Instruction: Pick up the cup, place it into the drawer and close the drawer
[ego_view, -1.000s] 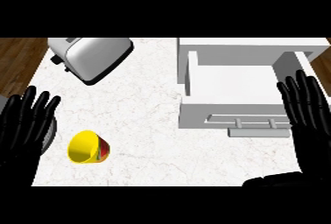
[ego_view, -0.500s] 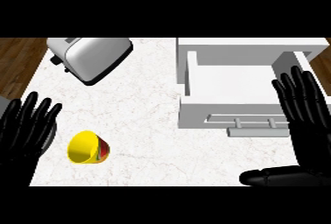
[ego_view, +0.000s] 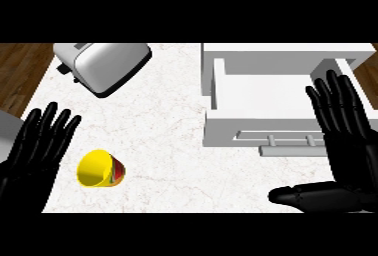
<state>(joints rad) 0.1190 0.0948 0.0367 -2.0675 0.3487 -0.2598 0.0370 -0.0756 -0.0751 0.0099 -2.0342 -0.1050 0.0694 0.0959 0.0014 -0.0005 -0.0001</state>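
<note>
Yellow on the inside and standing upright, the single cup (ego_view: 100, 169) rests on the white marble counter (ego_view: 162, 130) just beside the left hand (ego_view: 37, 145), whose fingers are straight and spread and hold nothing. One white drawer (ego_view: 277, 107) stands pulled open at the right, its handle (ego_view: 284, 140) facing the near edge, with the right hand (ego_view: 347, 145) flat and open-fingered over its right side. One silver toaster (ego_view: 103, 62) sits at the far left, and no writing can be read on anything.
</note>
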